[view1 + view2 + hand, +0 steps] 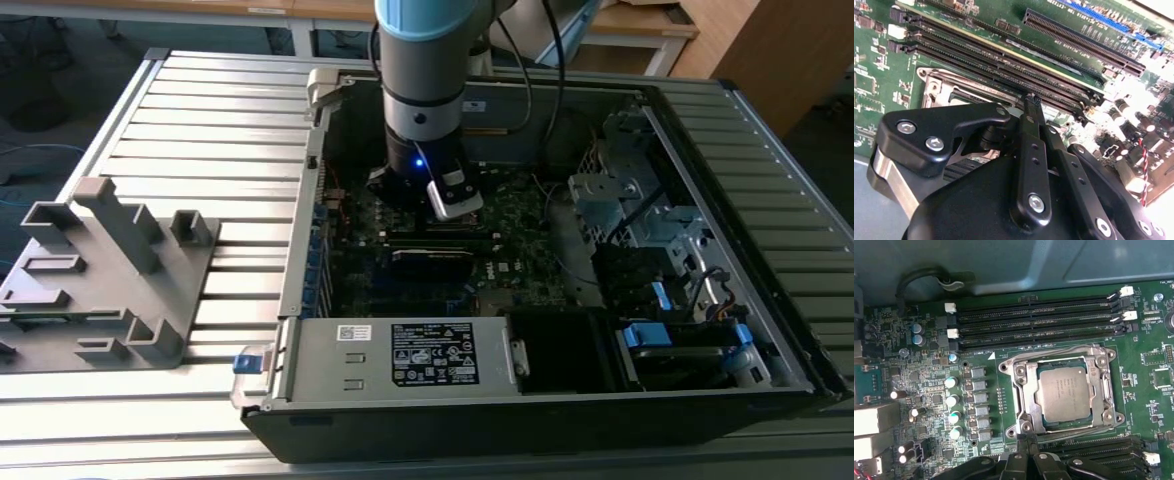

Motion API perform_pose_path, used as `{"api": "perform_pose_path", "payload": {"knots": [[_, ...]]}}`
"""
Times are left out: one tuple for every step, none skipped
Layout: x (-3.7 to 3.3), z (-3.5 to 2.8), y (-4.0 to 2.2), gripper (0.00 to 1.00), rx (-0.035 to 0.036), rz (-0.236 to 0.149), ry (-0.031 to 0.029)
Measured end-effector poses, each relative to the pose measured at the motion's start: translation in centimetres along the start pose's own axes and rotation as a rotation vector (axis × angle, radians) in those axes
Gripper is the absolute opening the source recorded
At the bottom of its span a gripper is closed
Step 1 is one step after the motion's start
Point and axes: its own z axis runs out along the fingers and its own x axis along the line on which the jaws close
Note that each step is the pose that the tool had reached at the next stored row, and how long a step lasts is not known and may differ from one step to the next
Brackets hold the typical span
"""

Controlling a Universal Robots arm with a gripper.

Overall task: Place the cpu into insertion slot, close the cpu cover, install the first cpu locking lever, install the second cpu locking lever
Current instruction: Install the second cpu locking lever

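In the exterior view we see the arm (424, 80) reaching down into the open computer case (694, 400), which lies on the slatted bench (200, 130), with the tool (434, 215) low over the green motherboard (514, 215). In the first wrist view the cpu (1063, 392) lies flat in the insertion slot (1026, 395), its dull grey face showing through the window of the cpu cover (1104, 385), which lies down around it. The tool's black fingers (1026, 450) stand pressed together just beside the near edge of the socket, their tips meeting at the metal frame; whether they pinch a thin lever there we cannot tell. In the second wrist view the same fingers (1031, 150) meet in a narrow point beside the long black memory slots (1004, 70). More memory slots (1039, 320) flank the far side of the socket, and a row of small capacitors (954, 405) stands near it. In the exterior view a grey power-supply box (400, 355) fills the case's near end, drive bays (627, 190) and cables crowd the exterior view's right, and a grey fixture (107, 270) sits on the bench, well apart.
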Motion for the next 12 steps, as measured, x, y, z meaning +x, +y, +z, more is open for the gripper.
{"api": "perform_pose_path", "payload": {"knots": [[0.02, 0.04, -0.01, 0.11, -0.0023, -0.001, 0.0002], [0.06, 0.11, -0.01, 0.11, -0.0051, -0.002, 0.0003], [0.12, 0.18, -0.02, 0.11, -0.0071, -0.002, 0.0000], [0.20, 0.22, -0.05, 0.11, -0.0083, -0.003, 0.0002], [0.27, 0.25, -0.06, 0.11, -0.0093, -0.003, 0.0003], [0.38, 0.28, -0.08, 0.11, -0.0100, -0.004, 0.0000], [0.48, 0.29, -0.09, 0.11, -0.0103, -0.004, -0.0002], [0.59, 0.31, -0.10, 0.11, -0.0106, -0.004, -0.0004], [0.69, 0.32, -0.11, 0.11, -0.0107, -0.004, -0.0006], [0.77, 0.34, -0.12, 0.11, -0.0107, -0.004, -0.0008], [0.84, 0.38, -0.13, 0.11, -0.0105, -0.004, -0.0010], [0.92, 0.43, -0.15, 0.11, -0.0103, -0.004, -0.0012]]}}
